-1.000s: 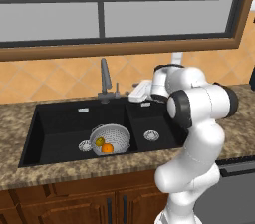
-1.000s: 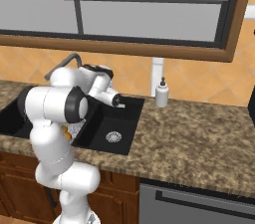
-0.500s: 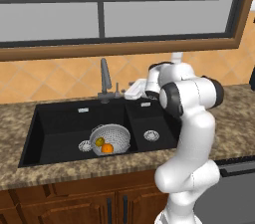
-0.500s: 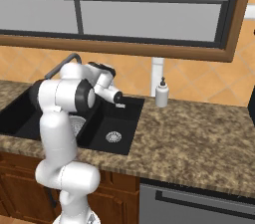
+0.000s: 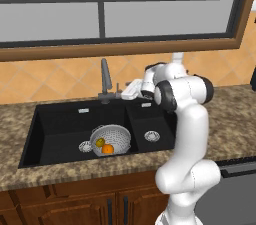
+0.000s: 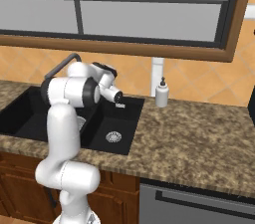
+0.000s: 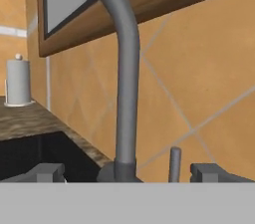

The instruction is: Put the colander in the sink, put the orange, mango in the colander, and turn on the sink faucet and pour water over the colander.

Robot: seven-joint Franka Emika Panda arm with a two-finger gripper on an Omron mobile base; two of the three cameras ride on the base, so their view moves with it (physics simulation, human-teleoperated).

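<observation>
The black sink (image 5: pixel 60 129) holds the silvery colander (image 5: pixel 117 133) in its left basin, next to the divider. Inside the colander lie the yellow-green mango (image 5: pixel 100 142) and the orange (image 5: pixel 107 148). The dark grey faucet (image 5: pixel 105 81) rises behind the sink. My gripper (image 5: pixel 130 92) hovers just right of the faucet's base, above the divider, open with nothing in it. In the hand view the faucet (image 7: pixel 127 93) and its small lever (image 7: pixel 174 163) stand straight ahead, between my wide-apart fingertips (image 7: pixel 47 172). From the right, my gripper (image 6: pixel 119 104) hangs over the sink (image 6: pixel 117 121).
A white soap dispenser (image 6: pixel 161 93) stands on the granite counter (image 6: pixel 199 138) right of the sink. A white cylinder (image 7: pixel 18 81) sits on the counter beyond the faucet. Tiled wall and a wood-framed window (image 5: pixel 125 46) close off the back.
The arm's upper links have swung upright and back. The hand has edged slightly left toward the faucet, still open. Colander and fruits have not moved.
</observation>
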